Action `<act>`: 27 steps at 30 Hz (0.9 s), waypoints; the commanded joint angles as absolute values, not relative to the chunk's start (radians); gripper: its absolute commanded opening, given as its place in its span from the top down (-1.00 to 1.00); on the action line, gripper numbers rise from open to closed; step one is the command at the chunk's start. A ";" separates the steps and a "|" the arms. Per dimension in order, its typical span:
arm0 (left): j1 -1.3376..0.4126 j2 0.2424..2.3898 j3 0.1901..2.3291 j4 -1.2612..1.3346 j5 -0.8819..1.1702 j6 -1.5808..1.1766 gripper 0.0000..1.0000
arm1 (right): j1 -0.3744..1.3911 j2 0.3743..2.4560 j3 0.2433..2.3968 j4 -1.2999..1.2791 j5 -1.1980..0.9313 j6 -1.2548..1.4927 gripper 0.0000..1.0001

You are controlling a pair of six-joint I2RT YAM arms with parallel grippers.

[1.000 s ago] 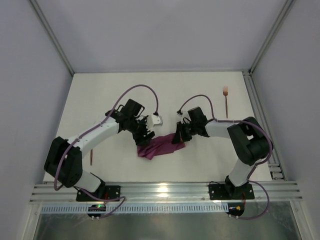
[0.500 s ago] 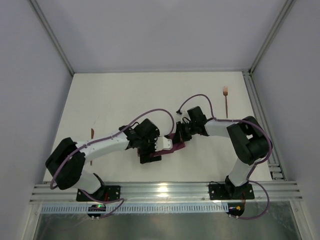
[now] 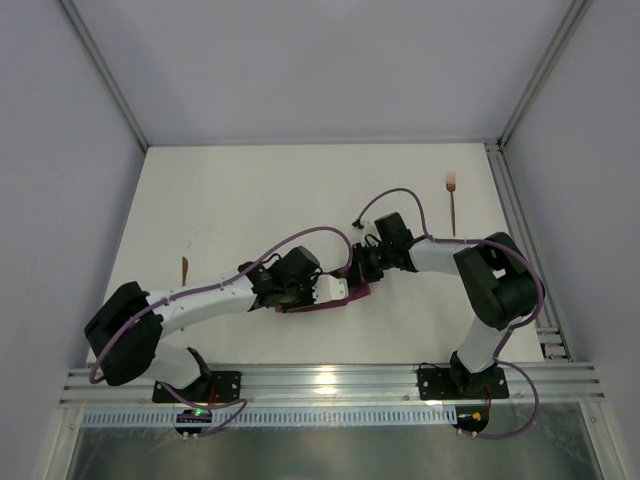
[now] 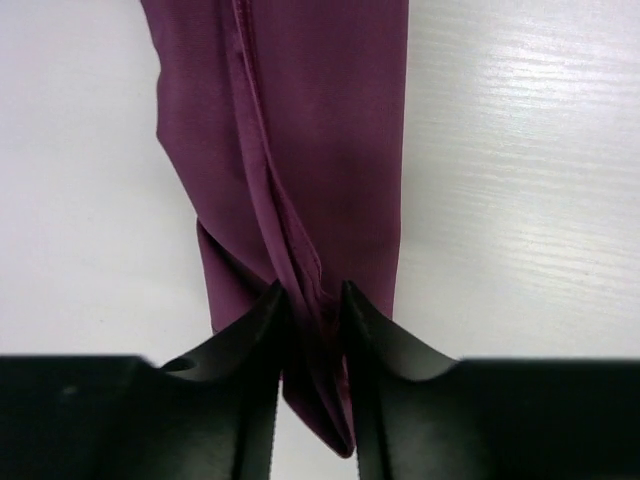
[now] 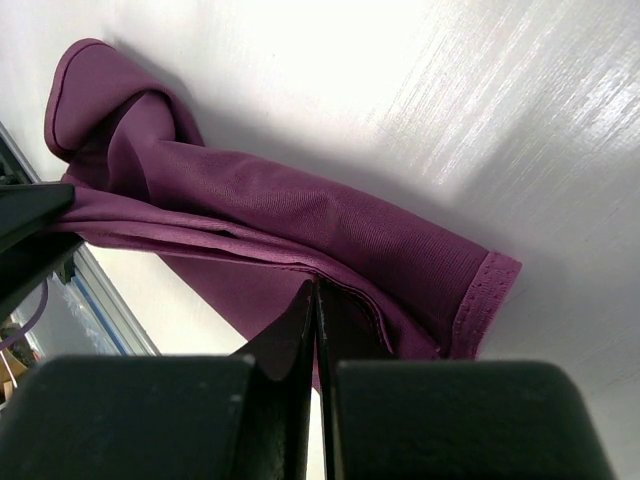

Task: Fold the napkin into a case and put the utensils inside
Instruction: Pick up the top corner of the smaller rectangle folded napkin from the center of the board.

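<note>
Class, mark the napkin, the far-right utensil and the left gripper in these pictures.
napkin (image 4: 330, 130): left wrist view, on its flat folded panel.
far-right utensil (image 3: 453, 207): top view, mid-handle.
left gripper (image 4: 311, 292): left wrist view, between its fingertips.

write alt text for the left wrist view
The left hand pinches a fold of the maroon napkin between its two black fingers. The bunched cloth runs up and out of frame over a white table.

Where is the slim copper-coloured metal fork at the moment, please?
In the top view, the fork lies at the far right of the white table, near the side rail, beyond the right arm.
</note>
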State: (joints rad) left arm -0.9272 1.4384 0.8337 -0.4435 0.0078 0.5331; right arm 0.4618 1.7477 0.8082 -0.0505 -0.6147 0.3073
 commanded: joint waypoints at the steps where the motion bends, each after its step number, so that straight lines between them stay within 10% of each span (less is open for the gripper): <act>1: -0.927 1.382 0.836 -0.413 -0.015 0.520 0.45 | 0.457 1.795 0.778 -0.169 -0.448 0.233 0.93; 9: -0.827 1.405 0.815 -0.416 0.149 0.506 1.00 | 0.457 1.764 0.776 -0.166 -0.445 0.195 0.88; 27: -0.664 1.491 0.896 -0.472 0.419 0.522 1.00 | 0.515 1.361 0.589 0.326 -0.635 -0.073 0.20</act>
State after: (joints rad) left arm -0.6773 1.4799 0.8497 -0.4492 0.3576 0.5152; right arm 0.4919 1.4513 0.6548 0.0746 -0.6037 0.0460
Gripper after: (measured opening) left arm 0.015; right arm 0.389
